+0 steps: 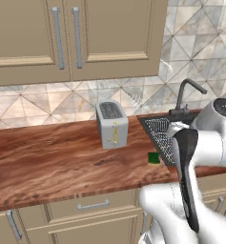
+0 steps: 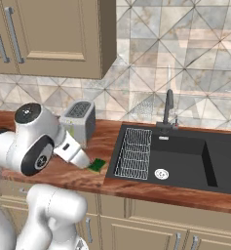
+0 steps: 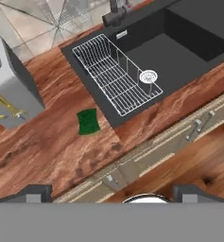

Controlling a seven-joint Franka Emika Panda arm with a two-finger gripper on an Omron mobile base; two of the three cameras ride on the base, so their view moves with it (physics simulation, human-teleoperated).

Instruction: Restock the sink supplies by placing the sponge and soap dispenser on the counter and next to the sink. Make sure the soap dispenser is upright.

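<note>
The green sponge (image 1: 154, 158) (image 2: 96, 165) (image 3: 88, 121) lies flat on the wood-grain counter (image 1: 52, 162) (image 2: 112, 139) (image 3: 52, 146), just left of the dark sink (image 2: 185, 156) (image 3: 179, 52) (image 1: 155, 125) and apart from it. In the hand view my gripper (image 3: 111, 193) looks down from over the counter's front edge. It is open, with nothing between its two dark fingertips (image 3: 34, 192). The sponge sits well ahead of them, slightly left. The soap dispenser is out of view.
A silver toaster (image 1: 112, 125) (image 2: 79, 119) (image 3: 9, 94) stands on the counter left of the sponge. A wire rack (image 2: 134, 152) (image 3: 116, 73) lies in the sink's left part beside the drain (image 3: 148, 76). The faucet (image 1: 186, 95) (image 2: 168, 107) rises behind the basin.
</note>
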